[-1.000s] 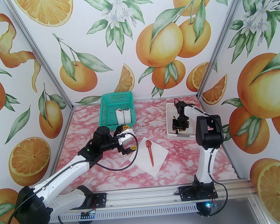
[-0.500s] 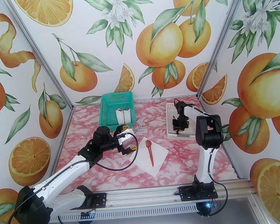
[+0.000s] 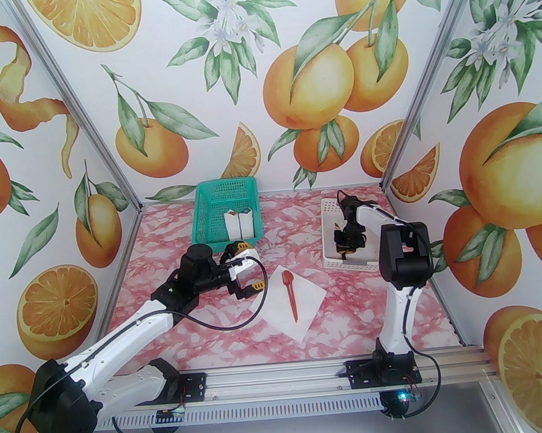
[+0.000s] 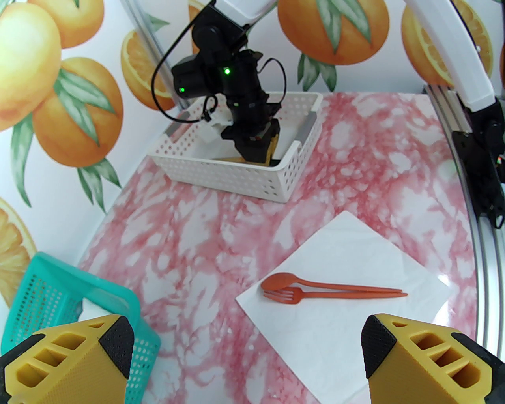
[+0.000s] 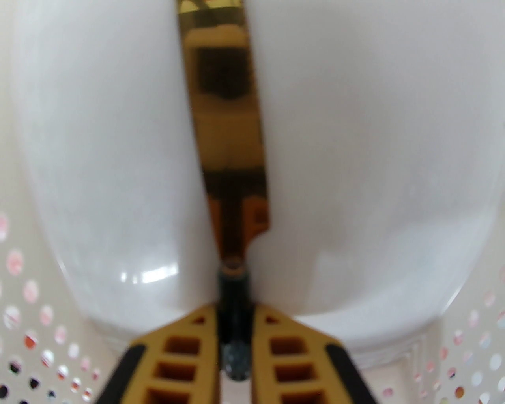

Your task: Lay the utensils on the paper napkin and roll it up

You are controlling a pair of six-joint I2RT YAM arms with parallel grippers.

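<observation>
The white paper napkin [image 3: 307,313] [image 4: 347,252] lies flat in the middle of the table. An orange spoon [image 3: 291,280] [image 4: 281,280] and an orange fork [image 3: 284,280] [image 4: 291,296] lie side by side on it, handles toward the near edge. My left gripper [image 3: 249,267] [image 4: 246,343] hovers open just left of the napkin, nothing between its fingers. My right gripper [image 3: 344,250] [image 5: 234,315] reaches down into the white basket [image 3: 334,262] [image 4: 236,181]. Its fingers are shut on the handle of the olive-brown knife [image 5: 227,158], which lies on the basket floor.
A green basket [image 3: 204,207] [image 4: 47,288] at the back left holds two white wrapped bundles [image 3: 241,225]. The white basket stands at the right, close to the side wall. Bare pink marbled table lies between the baskets and the napkin.
The right gripper's fingers have closed in on the knife inside the white basket. The left arm, napkin, spoon and fork have not moved.
</observation>
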